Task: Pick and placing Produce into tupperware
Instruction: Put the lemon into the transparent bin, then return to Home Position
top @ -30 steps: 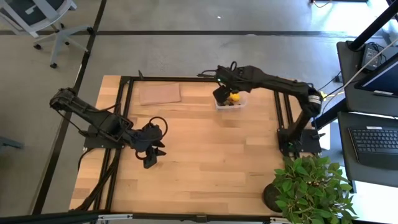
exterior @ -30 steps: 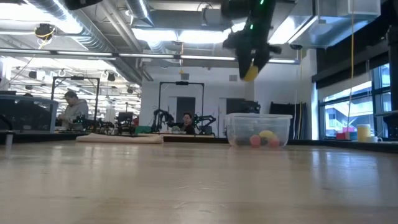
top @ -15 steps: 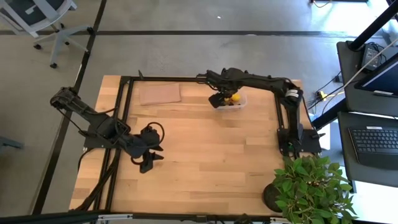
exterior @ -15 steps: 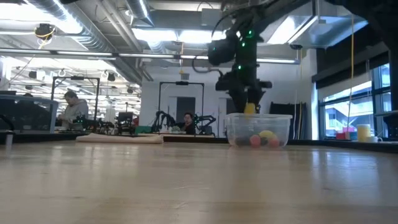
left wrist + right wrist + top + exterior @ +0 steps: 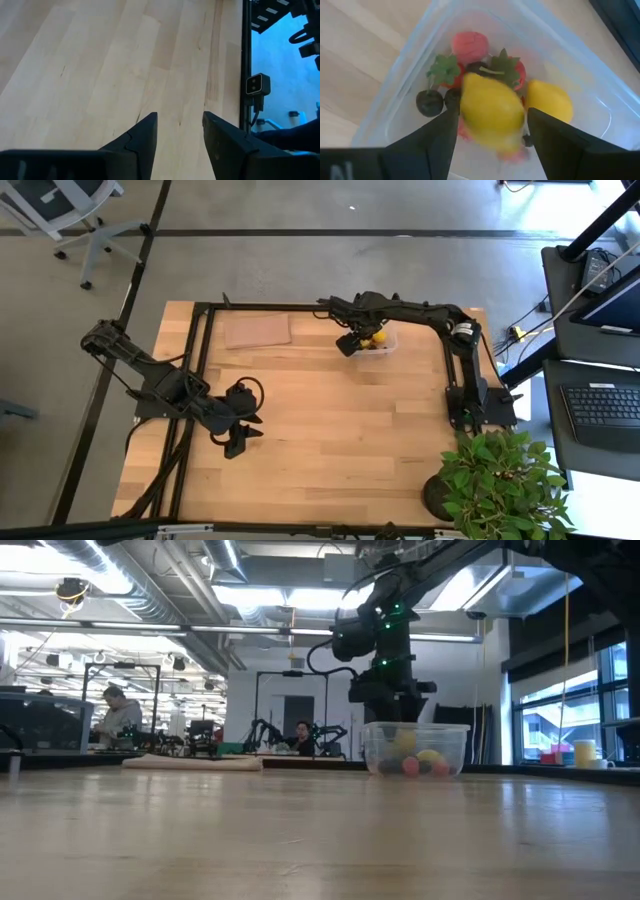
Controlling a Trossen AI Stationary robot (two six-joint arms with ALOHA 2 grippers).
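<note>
Nearest me, the left gripper hangs idle over bare desk at the front left, its jaws a little apart with nothing between them.

Farther back, the right gripper is down at the rim of the tupperware, which sits toward the far edge of the desk. Its wrist view shows a blurred lemon between the two spread fingers, directly over the tub; I can't tell whether the fingers are touching it or it is already dropping. Below it in the tub lie a second lemon, some strawberries and dark berries.

To do this well, I'd say the gripper should open fully while staying centred over the tub, then lift straight up so the fingers don't catch the thin wall and tip it.

A second ago the right gripper was high above the tub with the lemon pinched in plain sight; half a second ago it was lower. Now it is at the rim with wider jaws. The left arm has barely moved. A folded cloth lies at the far left.
</note>
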